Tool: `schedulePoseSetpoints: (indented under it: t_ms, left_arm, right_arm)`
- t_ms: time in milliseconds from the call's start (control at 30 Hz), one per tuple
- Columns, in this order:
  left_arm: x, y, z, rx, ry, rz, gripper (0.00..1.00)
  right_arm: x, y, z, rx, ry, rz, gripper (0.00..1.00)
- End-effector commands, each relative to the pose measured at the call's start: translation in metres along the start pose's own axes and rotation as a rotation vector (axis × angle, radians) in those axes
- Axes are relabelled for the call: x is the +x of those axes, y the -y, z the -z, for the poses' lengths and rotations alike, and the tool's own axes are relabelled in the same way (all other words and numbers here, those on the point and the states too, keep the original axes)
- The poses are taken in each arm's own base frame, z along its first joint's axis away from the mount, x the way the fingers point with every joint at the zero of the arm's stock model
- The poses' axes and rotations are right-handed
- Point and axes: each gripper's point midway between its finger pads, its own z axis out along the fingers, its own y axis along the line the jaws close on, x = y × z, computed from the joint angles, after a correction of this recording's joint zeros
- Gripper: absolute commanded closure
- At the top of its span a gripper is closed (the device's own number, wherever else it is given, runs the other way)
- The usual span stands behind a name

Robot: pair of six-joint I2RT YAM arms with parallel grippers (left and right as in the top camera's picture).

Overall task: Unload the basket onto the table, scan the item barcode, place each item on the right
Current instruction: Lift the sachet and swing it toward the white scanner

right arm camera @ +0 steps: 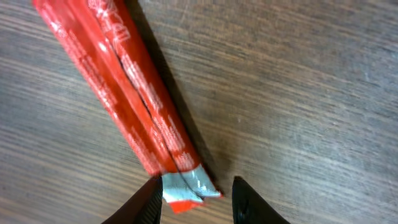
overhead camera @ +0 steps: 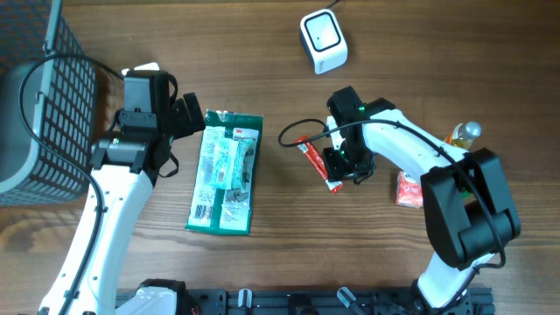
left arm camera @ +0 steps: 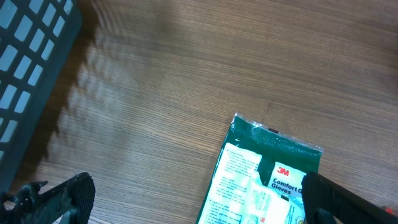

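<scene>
Left of centre in the overhead view the green glove pack (overhead camera: 226, 172) lies flat, with the left gripper (overhead camera: 192, 117) idle at its top edge, jaws spread wide on nothing. Right of centre, below the white scanner (overhead camera: 324, 39), the right gripper (right arm camera: 196, 200) straddles the crimped end of the slim red packet (right arm camera: 124, 87). Its jaws are partly spread and not clamped, seemingly lining up a pinch.

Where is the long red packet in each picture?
Overhead: the long red foil packet lies right of centre, its lower end at the right pincer.
Left wrist: not in it.
Right wrist: slanting from top left to bottom centre, silver end between the fingers.
Shared landmark: the brown wooden table, in all three.
</scene>
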Motion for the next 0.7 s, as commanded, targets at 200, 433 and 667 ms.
schedulePoseSetpoints:
  t_ms: [200, 433, 667]
  left_arm:
    - [-0.006, -0.001, 0.003, -0.003, 0.018, 0.022, 0.0]
    - [-0.006, -0.001, 0.003, -0.003, 0.018, 0.022, 0.0]
    - [-0.006, -0.001, 0.003, -0.003, 0.018, 0.022, 0.0]
  right_arm:
    - [0.002, -0.009, -0.008, -0.026, 0.027, -0.005, 0.62]
    - [0.002, -0.006, -0.015, 0.086, 0.057, -0.013, 0.73]
    - [-0.001, -0.01, -0.017, 0.14, 0.094, -0.041, 0.87]
